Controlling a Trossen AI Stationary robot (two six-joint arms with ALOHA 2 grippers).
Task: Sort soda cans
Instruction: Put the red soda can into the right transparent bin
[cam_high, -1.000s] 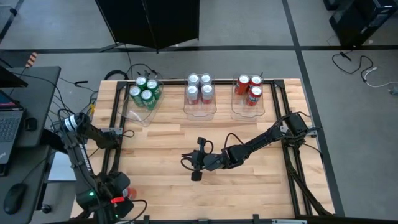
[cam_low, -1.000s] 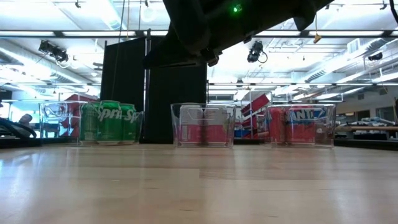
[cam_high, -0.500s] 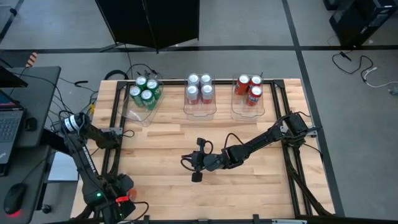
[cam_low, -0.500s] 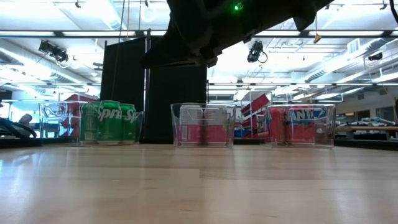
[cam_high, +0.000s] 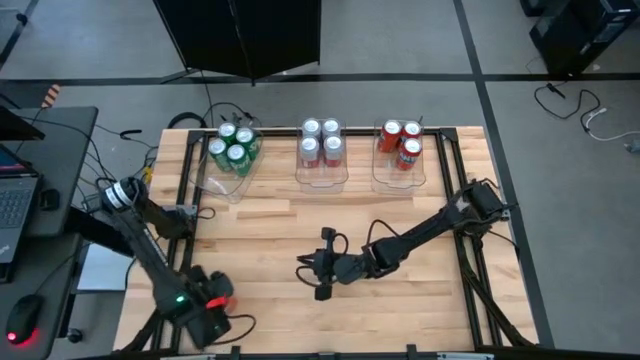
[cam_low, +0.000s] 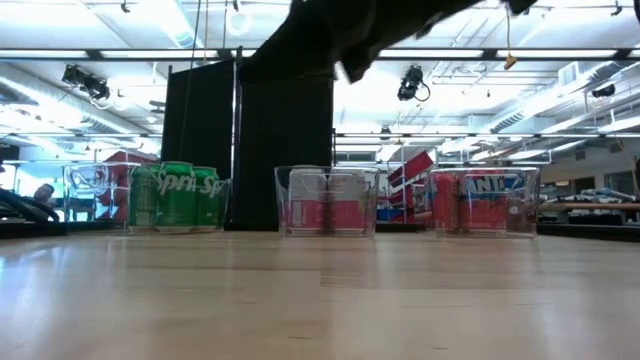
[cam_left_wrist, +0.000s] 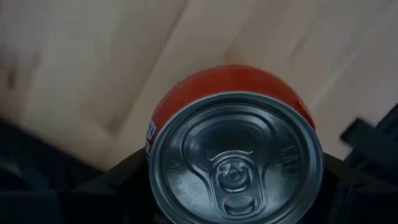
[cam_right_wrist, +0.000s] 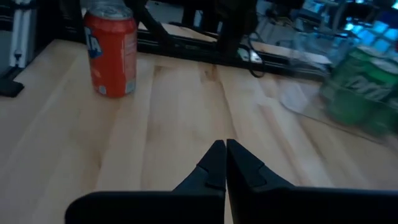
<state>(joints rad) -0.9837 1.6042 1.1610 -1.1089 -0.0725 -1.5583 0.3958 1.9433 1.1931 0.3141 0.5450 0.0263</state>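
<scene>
Red can (cam_left_wrist: 233, 146), last unsorted, sits between left end effector (cam_high: 214, 303) fingers, not yet clamped. Next: close, lift, carry to red bin (cam_high: 385, 180). Right end effector (cam_high: 318, 272) idles shut mid-worktop.

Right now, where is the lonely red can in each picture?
High view: red can at the table's near-left corner.
Low view: not in it.
Left wrist view: the can fills the middle, top showing.
Right wrist view: the can stands far ahead.
Shared landmark: green cans.
</scene>
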